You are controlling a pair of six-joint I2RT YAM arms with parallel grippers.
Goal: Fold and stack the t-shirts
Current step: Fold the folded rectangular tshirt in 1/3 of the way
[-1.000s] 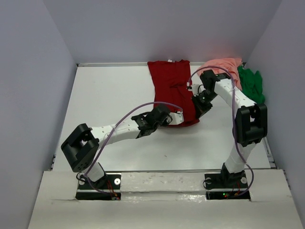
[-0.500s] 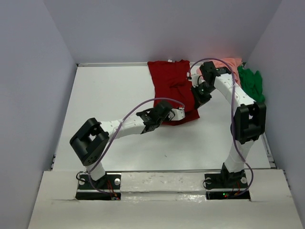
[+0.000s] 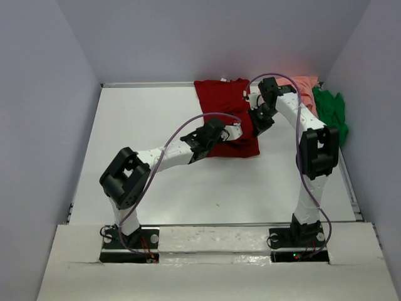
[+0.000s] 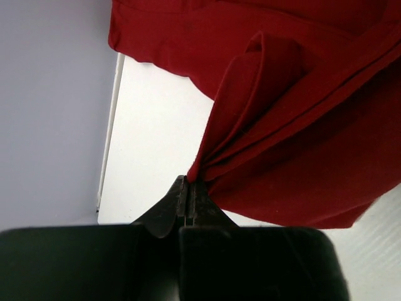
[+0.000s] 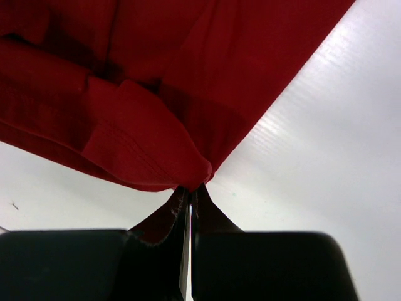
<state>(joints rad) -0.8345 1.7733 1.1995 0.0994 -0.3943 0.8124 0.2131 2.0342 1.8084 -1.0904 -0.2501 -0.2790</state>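
Over the last second both arms have swung toward the back wall point(image 3: 207, 37), carrying the near hem of the dark red t-shirt point(image 3: 220, 103) with them. The shirt lies on the worktop point(image 3: 144, 132) with its collar end at the foot of that wall. The hem that lay farthest from the wall is now lifted and drawn part-way over the body of the cloth. The left pincer point(image 4: 190, 182) is closed tight on a bunched corner of the red hem, and the right pincer point(image 5: 191, 188) is pinched just as tightly on the opposite corner. This looks like a later fold in progress, hem toward collar, not yet laid down. The salmon pink t-shirt point(image 3: 304, 84) and bright green t-shirt point(image 3: 331, 110) sit crumpled near the same wall, unfolded, so most of the task remains.
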